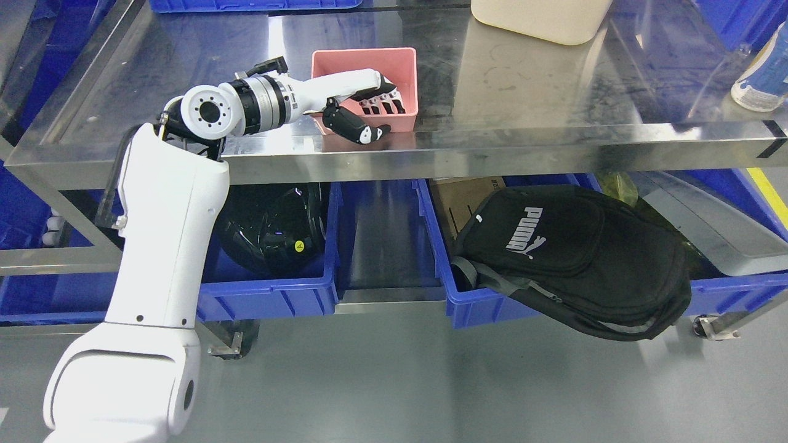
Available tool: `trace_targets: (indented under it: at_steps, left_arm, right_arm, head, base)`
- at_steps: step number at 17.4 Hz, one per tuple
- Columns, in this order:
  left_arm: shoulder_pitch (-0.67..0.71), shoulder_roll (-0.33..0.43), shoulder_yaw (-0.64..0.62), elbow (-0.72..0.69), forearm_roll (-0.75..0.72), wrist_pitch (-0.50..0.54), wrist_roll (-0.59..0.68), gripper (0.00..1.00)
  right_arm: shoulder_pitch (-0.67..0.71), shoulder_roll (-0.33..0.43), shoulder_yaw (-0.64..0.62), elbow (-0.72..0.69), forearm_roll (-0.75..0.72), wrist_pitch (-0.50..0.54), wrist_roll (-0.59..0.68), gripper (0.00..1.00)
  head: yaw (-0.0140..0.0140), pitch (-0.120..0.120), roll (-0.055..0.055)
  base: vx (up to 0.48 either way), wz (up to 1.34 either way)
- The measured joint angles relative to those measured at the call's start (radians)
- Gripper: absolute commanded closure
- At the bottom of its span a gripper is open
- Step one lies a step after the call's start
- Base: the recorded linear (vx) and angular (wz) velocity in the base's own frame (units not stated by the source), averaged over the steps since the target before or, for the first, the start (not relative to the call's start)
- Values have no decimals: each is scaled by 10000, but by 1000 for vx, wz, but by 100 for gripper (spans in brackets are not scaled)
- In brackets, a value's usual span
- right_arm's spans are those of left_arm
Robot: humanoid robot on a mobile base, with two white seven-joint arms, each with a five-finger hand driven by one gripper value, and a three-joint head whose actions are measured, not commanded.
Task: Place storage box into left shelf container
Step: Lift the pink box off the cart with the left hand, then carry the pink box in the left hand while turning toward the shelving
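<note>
A small pink storage box [403, 67] stands on the steel shelf top [523, 98], close to its front edge. My left arm rises from the lower left, and its hand [372, 117] reaches the box's near wall. The four fingers [381, 103] hook over that wall into the box, and the thumb [360, 130] presses on the outside, so the hand is shut on the box. The box still rests on the steel surface. Below the shelf on the left is a blue container [271, 295]. My right arm is out of view.
A black helmet [271, 227] lies in the left blue container. A black backpack [578, 258] hangs out of the right blue container [486, 304]. On the shelf top are a beige tub [542, 18] at the back and a bottle [763, 80] at the far right.
</note>
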Motion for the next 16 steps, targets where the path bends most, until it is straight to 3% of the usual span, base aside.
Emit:
trace_targets:
  at_steps: [3,16]
  left_arm:
    - [6,-63,564,218,817,-155,-100,100]
    - [860,-196,2461,269,7484,-45,492,99]
  right_arm:
    - [0,0,0,0,0,0,0,0]
    - [0,0,0,0,0,0,-1,0]
  head:
    - [0,0,0]
    - [0,0,0]
  base:
    - [0,0]
    - [-1,2]
